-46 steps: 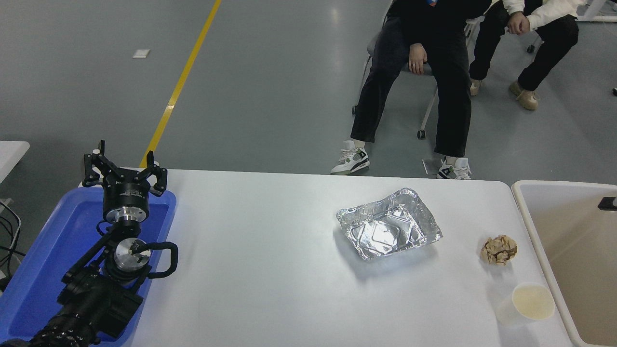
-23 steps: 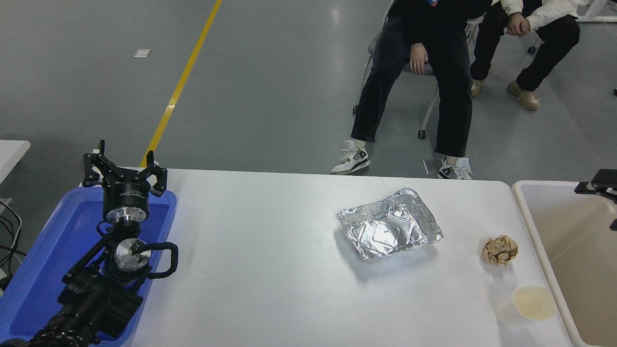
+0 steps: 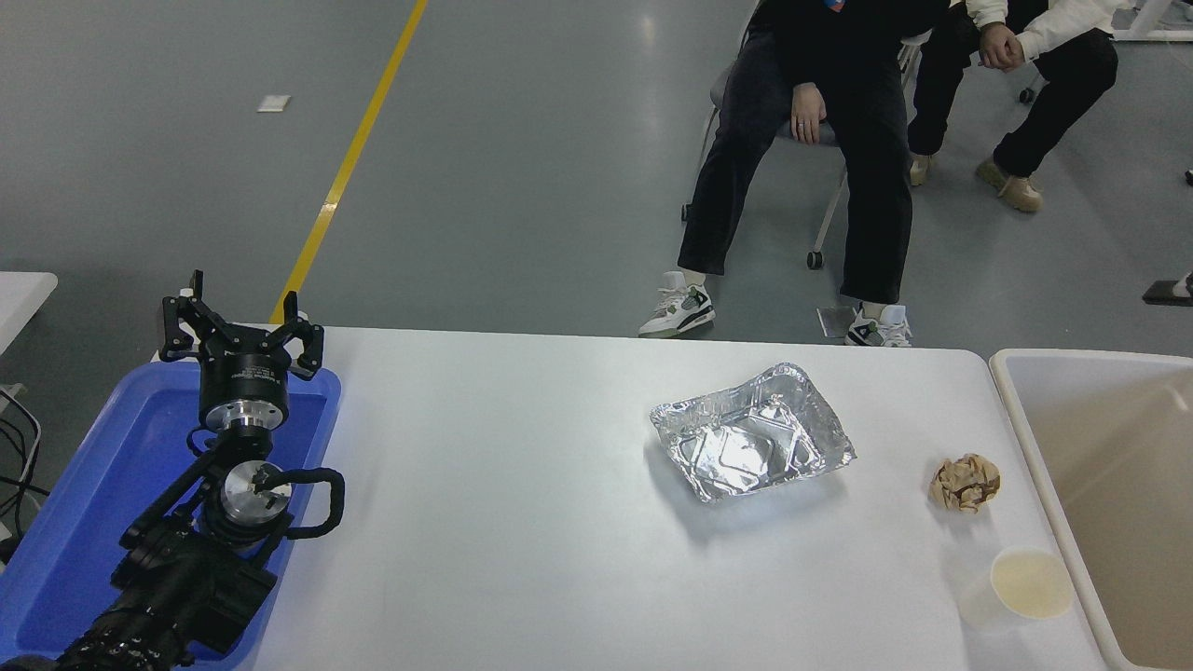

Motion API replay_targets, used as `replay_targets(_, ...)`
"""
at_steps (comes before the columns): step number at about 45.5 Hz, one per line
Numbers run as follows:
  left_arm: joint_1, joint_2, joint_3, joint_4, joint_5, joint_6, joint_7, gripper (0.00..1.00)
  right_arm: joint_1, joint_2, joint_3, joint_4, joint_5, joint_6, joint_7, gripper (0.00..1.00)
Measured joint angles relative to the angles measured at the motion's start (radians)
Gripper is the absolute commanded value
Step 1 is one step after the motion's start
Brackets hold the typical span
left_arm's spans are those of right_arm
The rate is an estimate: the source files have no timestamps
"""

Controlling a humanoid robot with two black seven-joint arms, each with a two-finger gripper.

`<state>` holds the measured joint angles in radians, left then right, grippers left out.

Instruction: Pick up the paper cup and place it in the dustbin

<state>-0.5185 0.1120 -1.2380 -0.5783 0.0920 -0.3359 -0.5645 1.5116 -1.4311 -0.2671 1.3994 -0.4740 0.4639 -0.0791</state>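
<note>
The paper cup, white with a cream inside, stands upright near the table's front right corner, just left of the dustbin. The dustbin is a large beige bin with a thick cream rim at the table's right end. Only a small black sliver of my right gripper shows at the right edge, high above the bin's far side and well away from the cup. My left gripper is parked at the lower left over the blue tray, fingers spread, holding nothing.
A crumpled silver foil tray lies right of the table's centre. A crumpled brown paper ball sits between it and the cup. A blue plastic tray is under the left arm. Two people sit beyond the far edge.
The black piece of the right arm at the right edge has risen from over the bin's inside to above its far rim. Cup, ball, tray and left arm have not moved.
</note>
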Motion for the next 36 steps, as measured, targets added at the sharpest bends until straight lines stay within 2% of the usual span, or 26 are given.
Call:
replay_targets(18, 0.0, 0.0, -0.001, 0.0, 0.0, 0.0, 0.0, 0.99, 0.284, 0.085, -0.224, -0.001, -0.014, 0.0, -0.007, 1.0)
replay_targets(36, 0.0, 0.0, -0.001, 0.0, 0.0, 0.0, 0.0, 0.99, 0.46, 0.289, -0.416, 0.008, -0.017, -0.004, -0.031, 1.0)
